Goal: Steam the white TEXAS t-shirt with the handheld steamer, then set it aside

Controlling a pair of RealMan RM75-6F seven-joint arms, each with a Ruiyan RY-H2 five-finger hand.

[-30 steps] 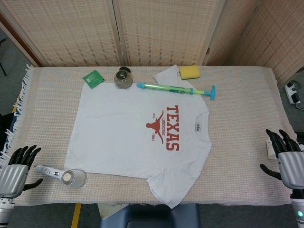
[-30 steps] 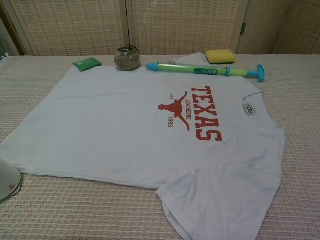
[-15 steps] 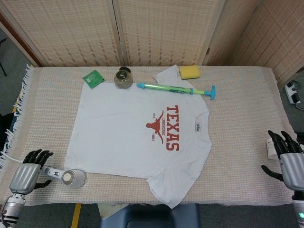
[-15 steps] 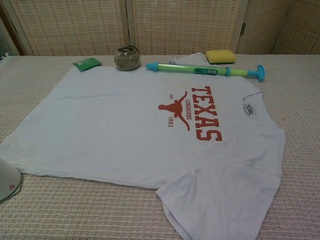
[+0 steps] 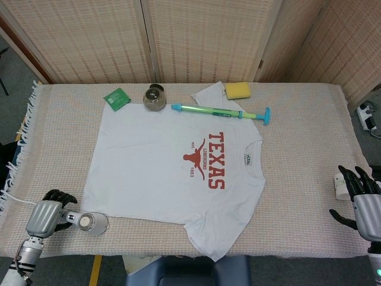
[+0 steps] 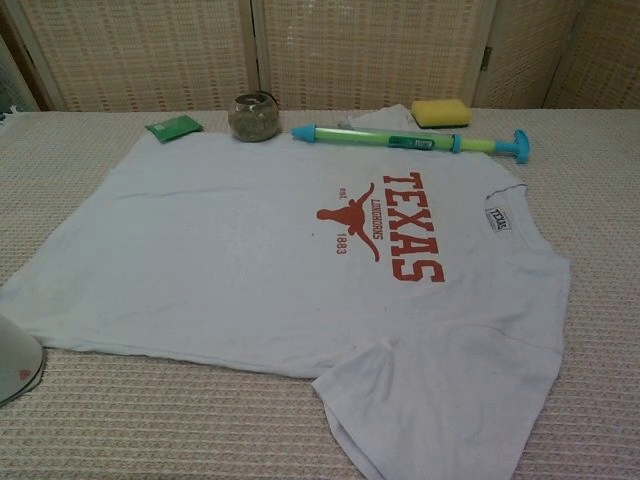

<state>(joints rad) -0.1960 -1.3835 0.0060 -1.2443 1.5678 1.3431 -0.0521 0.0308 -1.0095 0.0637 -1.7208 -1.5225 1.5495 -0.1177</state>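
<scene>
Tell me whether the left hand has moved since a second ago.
Yes. In the head view the left hand has shifted rightward along the table's near edge, toward the t-shirt, and now sits over the steamer handle it was beside before.

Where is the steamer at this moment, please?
In the head view the steamer lies at the table's near left corner, just off the t-shirt's hem, with the left hand on its handle.

White TEXAS t-shirt (image 5: 172, 173) lies flat (print up); handheld steamer (image 5: 89, 222) beside its hem.
</scene>
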